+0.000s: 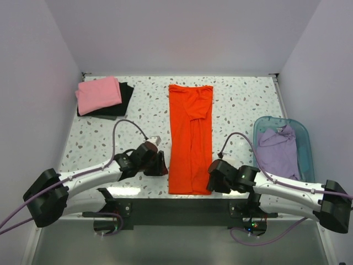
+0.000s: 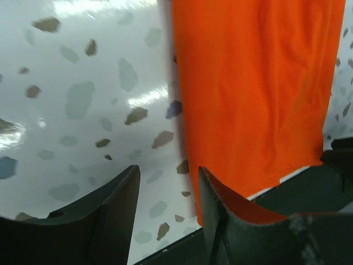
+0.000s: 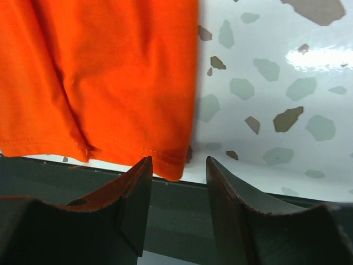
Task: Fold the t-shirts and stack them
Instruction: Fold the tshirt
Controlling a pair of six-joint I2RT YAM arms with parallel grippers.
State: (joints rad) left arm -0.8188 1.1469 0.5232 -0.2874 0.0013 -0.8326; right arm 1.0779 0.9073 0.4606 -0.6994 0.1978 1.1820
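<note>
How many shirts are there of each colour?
orange shirt: 1
pink shirt: 1
black shirt: 1
dark grey-green shirt: 1
lavender shirt: 1
Total: 5 shirts

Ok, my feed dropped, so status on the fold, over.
Left tool open, beside near-left corner of orange-red t-shirt. Right tool open, at its near-right corner. Shirt flat, sides folded in. Nothing blocking.

Before me, a glossy white tabletop (image 1: 94, 138) flecked with grey and brown, boxed in by plain pale walls (image 1: 182, 33) on three sides; light glares off it.
</note>
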